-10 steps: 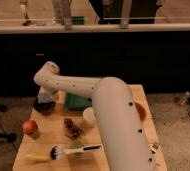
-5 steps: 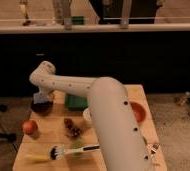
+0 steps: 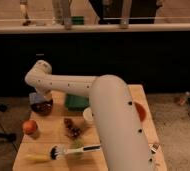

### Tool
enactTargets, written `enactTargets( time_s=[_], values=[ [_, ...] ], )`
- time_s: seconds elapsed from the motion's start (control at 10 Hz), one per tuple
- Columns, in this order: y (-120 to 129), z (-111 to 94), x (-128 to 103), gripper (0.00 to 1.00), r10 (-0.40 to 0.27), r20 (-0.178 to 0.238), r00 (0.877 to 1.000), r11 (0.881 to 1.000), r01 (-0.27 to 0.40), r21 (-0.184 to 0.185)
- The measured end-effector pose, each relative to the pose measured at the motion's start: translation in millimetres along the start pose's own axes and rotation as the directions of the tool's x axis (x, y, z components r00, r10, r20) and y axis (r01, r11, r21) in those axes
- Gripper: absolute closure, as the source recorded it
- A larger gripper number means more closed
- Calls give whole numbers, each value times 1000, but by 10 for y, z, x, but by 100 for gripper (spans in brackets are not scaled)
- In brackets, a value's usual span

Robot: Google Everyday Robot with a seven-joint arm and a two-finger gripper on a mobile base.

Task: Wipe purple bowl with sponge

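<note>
The purple bowl (image 3: 43, 107) sits at the back left of the wooden table (image 3: 48, 137). My gripper (image 3: 39, 98) hangs down from the white wrist right over the bowl's left side. A blue-grey pad, the sponge (image 3: 35, 96), shows at the gripper's tip, on the bowl's rim, and it has travelled with the gripper, so the gripper is shut on it. The fingers themselves are mostly hidden behind the wrist. My white arm (image 3: 113, 120) crosses the table from the lower right.
Behind the arm lies a green block (image 3: 76, 102), with a white cup (image 3: 89, 115) beside it. An orange bowl (image 3: 141, 111) peeks out on the right. A red-orange fruit (image 3: 30, 127), a brown lump (image 3: 72, 128) and a brush (image 3: 73, 149) lie nearer the front.
The wrist and gripper have shifted left across the purple bowl, carrying the sponge along. The bowl has shifted slightly left.
</note>
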Motion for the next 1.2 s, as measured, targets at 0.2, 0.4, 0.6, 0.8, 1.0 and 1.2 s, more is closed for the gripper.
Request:
enactTargets(
  time_s=[0.2, 0.4, 0.6, 0.8, 1.0, 1.2],
  values=[
    [109, -8, -123, 100, -18, 28, 999, 1000, 18, -14],
    [206, -2, -170, 100, -19, 42, 999, 999, 20, -33],
    [291, 2, -72, 100, -11, 29, 1000, 999, 12, -53],
    [292, -7, 120, 100, 2, -8, 1000, 998, -3, -64],
    [220, 38, 280, 100, 8, -40, 999, 997, -11, -79],
    [184, 156, 336, 100, 4, -49, 999, 995, -9, -102]
  ],
)
